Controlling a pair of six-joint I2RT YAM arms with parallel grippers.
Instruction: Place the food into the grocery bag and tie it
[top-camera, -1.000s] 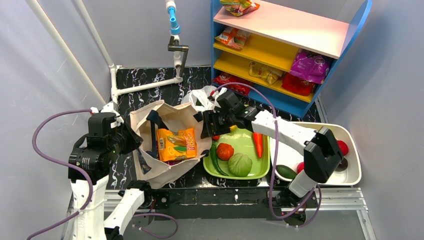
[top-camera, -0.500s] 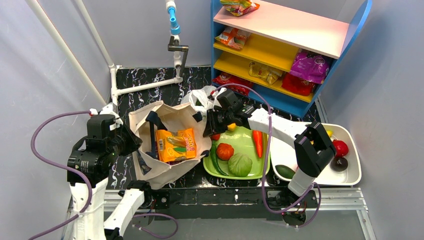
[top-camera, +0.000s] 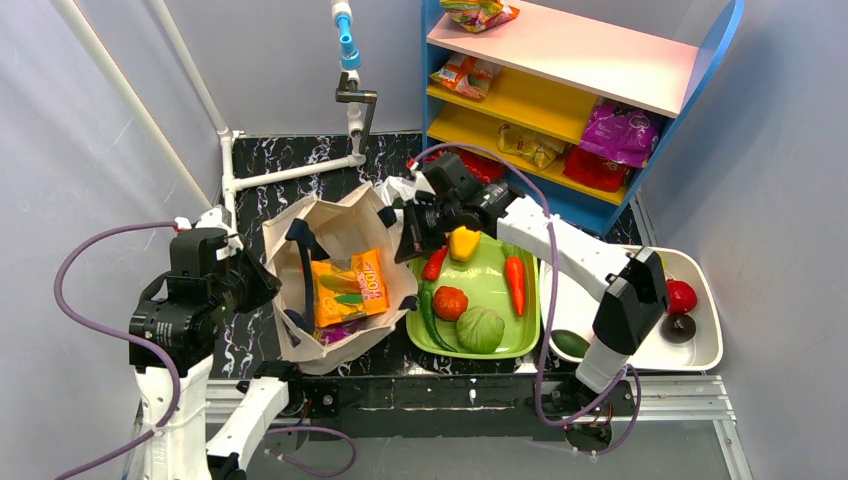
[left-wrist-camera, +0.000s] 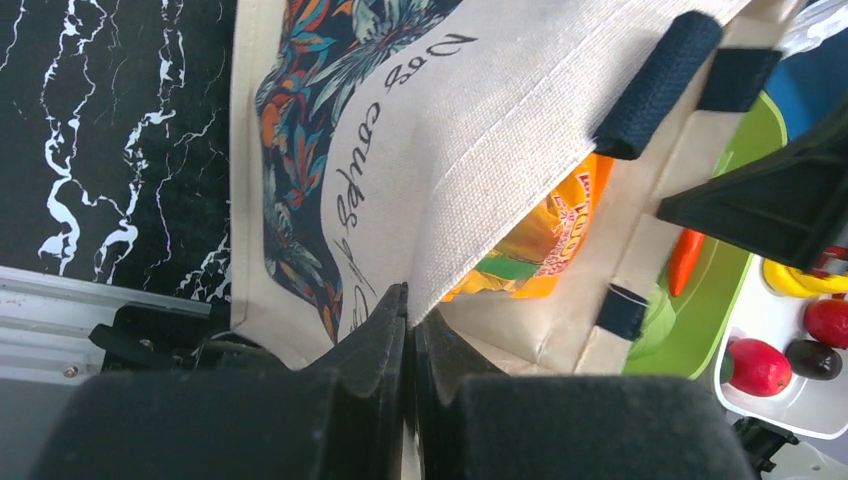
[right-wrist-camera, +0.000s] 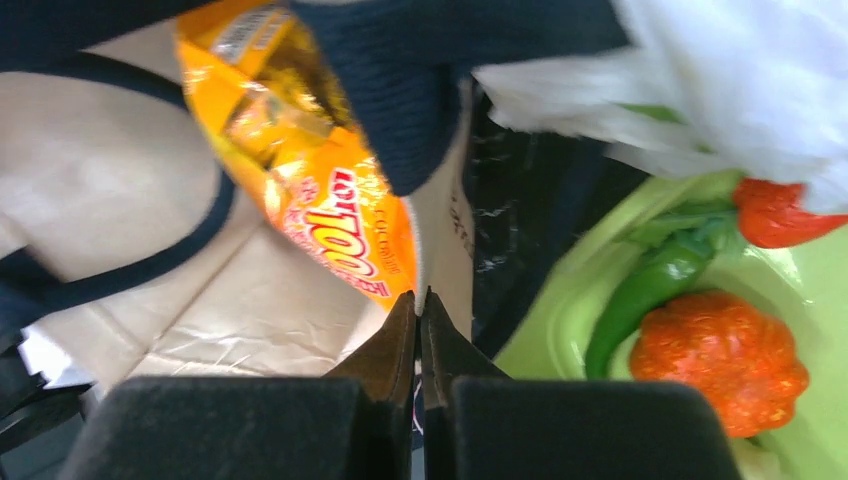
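Note:
The grocery bag (top-camera: 340, 225) is a cream canvas tote with dark blue handles, standing open left of centre. An orange-yellow snack packet (top-camera: 350, 288) lies inside it, with a purple packet (top-camera: 340, 328) showing beneath. My left gripper (top-camera: 270, 285) is shut on the bag's left rim; in the left wrist view the cloth (left-wrist-camera: 480, 130) runs into the closed tips (left-wrist-camera: 408, 300). My right gripper (top-camera: 408, 240) is shut on the right rim; in the right wrist view the rim (right-wrist-camera: 445, 230) sits pinched at the tips (right-wrist-camera: 418, 300), beside the packet (right-wrist-camera: 330, 200).
A green tray (top-camera: 520, 345) right of the bag holds a yellow pepper (top-camera: 463, 242), carrot (top-camera: 515, 283), cabbage (top-camera: 480, 328) and chillies. A white tray (top-camera: 700, 355) with fruit lies far right. Crumpled white plastic (top-camera: 395, 190) sits behind the bag. A shelf (top-camera: 560, 90) holds packets.
My right gripper has shut on the bag's right rim and drawn it up and back, which widened the bag's mouth and uncovered more of the yellow pepper. The left gripper kept its hold.

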